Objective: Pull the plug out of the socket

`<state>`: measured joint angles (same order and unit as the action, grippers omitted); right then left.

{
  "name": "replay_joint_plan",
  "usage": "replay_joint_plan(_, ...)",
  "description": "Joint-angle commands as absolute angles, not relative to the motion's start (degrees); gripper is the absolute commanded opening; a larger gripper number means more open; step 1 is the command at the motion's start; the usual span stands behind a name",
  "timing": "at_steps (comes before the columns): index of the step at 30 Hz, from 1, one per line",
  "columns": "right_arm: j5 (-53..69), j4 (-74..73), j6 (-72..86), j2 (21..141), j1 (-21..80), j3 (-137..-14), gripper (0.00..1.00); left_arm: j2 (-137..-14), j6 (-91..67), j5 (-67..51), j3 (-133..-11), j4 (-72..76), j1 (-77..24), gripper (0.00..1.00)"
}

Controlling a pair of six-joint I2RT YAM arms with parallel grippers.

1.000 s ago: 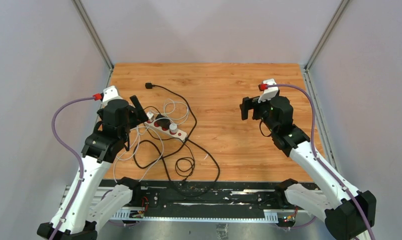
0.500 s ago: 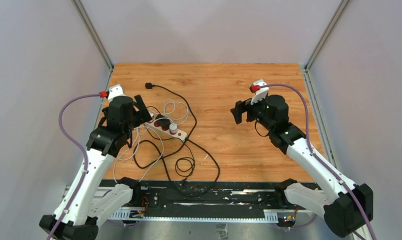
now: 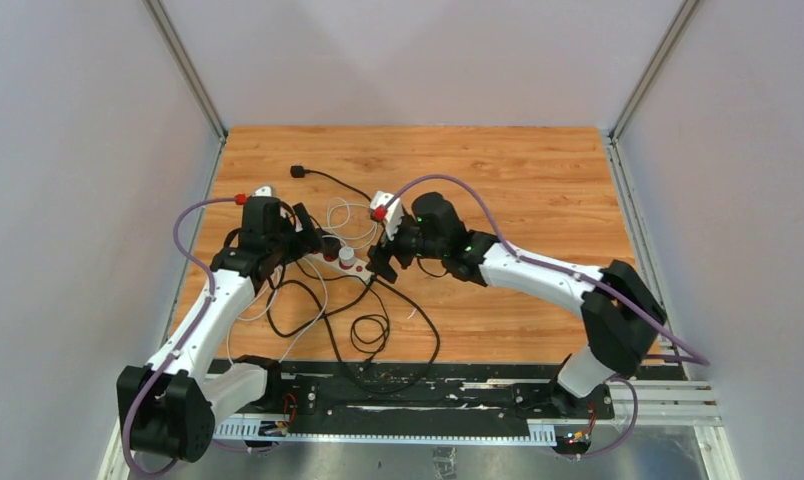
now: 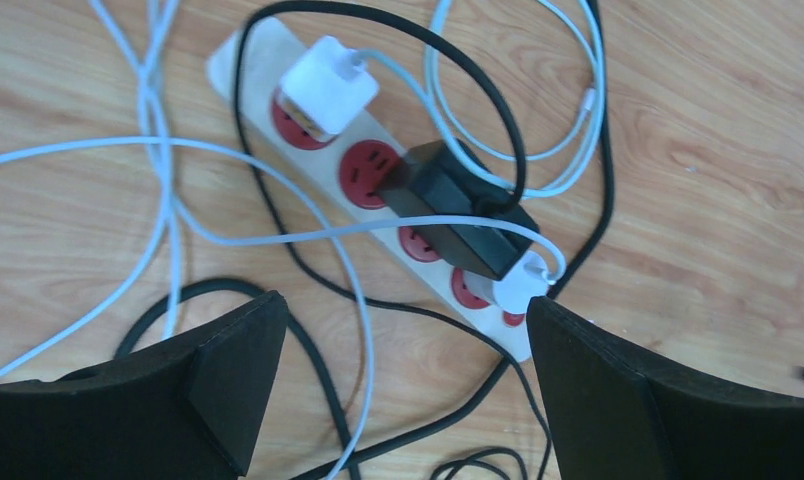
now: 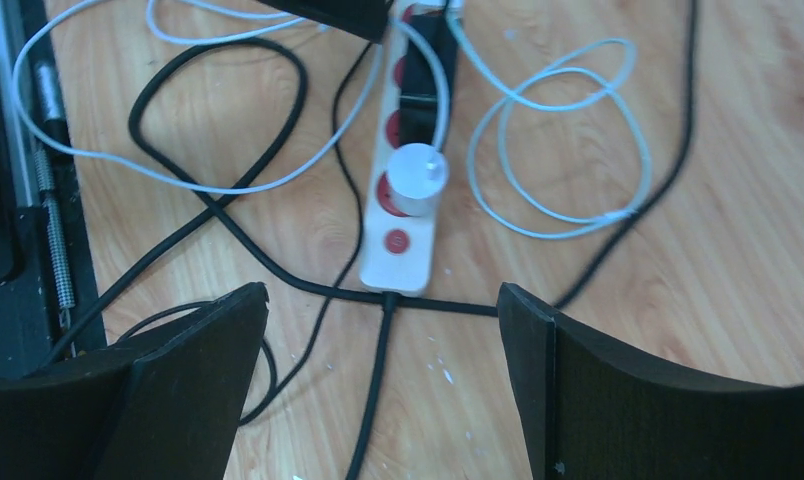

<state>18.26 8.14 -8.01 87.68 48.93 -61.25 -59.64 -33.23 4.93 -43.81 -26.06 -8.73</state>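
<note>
Cream socket (image 4: 240, 58) | holds white plug (image 4: 328, 90), black adapter (image 4: 456, 200), round plug (image 5: 418, 178)

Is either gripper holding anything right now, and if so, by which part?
Nothing is held. The left gripper and the right gripper both stand open above the socket, closed on nothing.

Soft, even light from above fills the overhead view, and the cables throw only faint, short shadows on the wooden table (image 3: 538, 180). Both wrist views look washed out and slightly hazy, with pale glare on the wood. The dark fingers (image 4: 218, 390) at the bottom corners are soft-edged and nearly featureless.
</note>
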Motion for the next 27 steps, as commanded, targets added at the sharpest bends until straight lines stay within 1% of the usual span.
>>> replay_joint_plan(1, 25.05, 14.50, -11.35, 94.20, 50.67, -63.99, 0.90, -61.21, -33.44, -3.19, -41.50, -17.04, -8.13, 0.92)
replay_joint_plan(6, 26.52, 16.71, -10.60, 101.80, 51.17, -67.47, 0.87, -62.44, -32.11, -4.93, -39.84, -13.56, -8.09, 0.92)
replay_joint_plan(10, 28.35, 19.97, -11.01, 106.63, 51.33, -69.25, 0.85, -65.47, -32.43, -3.72, -41.57, -12.82, -8.09, 0.92)
replay_joint_plan(13, 28.07, 19.45, -11.12, 110.02, 51.37, -71.83, 0.84, -67.95, -32.89, -3.84, -42.67, -12.05, -8.09, 0.92)
replay_joint_plan(19, 26.37, 19.55, -11.57, 114.84, 51.33, -75.11, 0.82, -72.26, -32.41, -5.08, -43.93, -12.79, -8.09, 0.91)
replay_joint_plan(27, 24.73, 20.02, -12.14, 119.84, 51.34, -78.60, 0.80, -72.35, -32.18, -5.45, -43.90, -11.62, -8.09, 0.91)
